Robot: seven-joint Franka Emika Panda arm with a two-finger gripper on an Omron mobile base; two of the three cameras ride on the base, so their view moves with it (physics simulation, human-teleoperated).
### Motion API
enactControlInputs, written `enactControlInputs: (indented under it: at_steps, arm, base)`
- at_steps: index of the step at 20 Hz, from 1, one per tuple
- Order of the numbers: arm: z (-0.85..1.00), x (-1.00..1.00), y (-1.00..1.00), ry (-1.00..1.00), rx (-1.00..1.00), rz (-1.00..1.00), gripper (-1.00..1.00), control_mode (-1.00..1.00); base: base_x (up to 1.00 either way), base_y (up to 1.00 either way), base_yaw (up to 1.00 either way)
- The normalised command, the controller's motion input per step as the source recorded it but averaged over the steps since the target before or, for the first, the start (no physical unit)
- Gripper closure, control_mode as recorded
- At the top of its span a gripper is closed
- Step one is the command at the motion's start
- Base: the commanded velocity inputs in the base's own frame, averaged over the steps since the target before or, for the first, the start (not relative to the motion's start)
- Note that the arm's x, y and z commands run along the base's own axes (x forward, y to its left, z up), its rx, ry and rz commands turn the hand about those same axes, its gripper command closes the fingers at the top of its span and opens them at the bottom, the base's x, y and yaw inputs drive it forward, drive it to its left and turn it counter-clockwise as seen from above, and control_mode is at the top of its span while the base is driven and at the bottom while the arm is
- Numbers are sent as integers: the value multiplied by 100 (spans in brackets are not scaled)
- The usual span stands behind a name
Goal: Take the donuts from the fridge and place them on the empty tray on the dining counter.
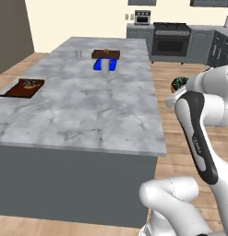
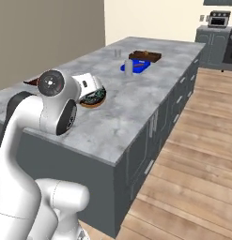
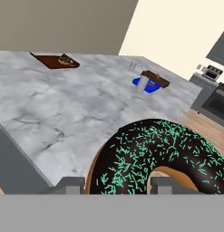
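Observation:
A chocolate-iced donut (image 3: 154,158) with green sprinkles fills the lower hand view, and my gripper (image 3: 118,185) is shut on it. From the left base view the held donut (image 1: 179,83) and gripper (image 1: 177,90) hang beside the dining counter's (image 1: 87,115) right edge, at about top height. The right base view shows the gripper (image 2: 90,93) and donut (image 2: 94,99) too. The reddish-brown tray (image 1: 16,91) lies at the counter's left edge with a second donut (image 1: 28,83) on it. That tray (image 3: 47,60) and its donut (image 3: 65,59) sit far across the marble. The fridge is out of view.
Toward the far end of the counter, a bright blue tray (image 1: 111,65) lies beside a brown board (image 1: 106,54), with a pale cup (image 1: 105,66) in front and a small glass (image 1: 79,53) to the left. A stove (image 1: 171,39) and grey cabinets stand beyond. Wood floor runs along the right.

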Motion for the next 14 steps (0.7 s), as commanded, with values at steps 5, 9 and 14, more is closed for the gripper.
enactControlInputs:
  at_steps: [5, 9, 14]
  arm:
    - [0, 0, 0, 0, 0, 0, 100, 100]
    - [0, 0, 0, 0, 0, 0, 100, 100]
    - [0, 0, 0, 0, 0, 0, 100, 100]
  base:
    - [0, 100, -9]
    - [0, 100, -7]
    - [0, 100, -8]
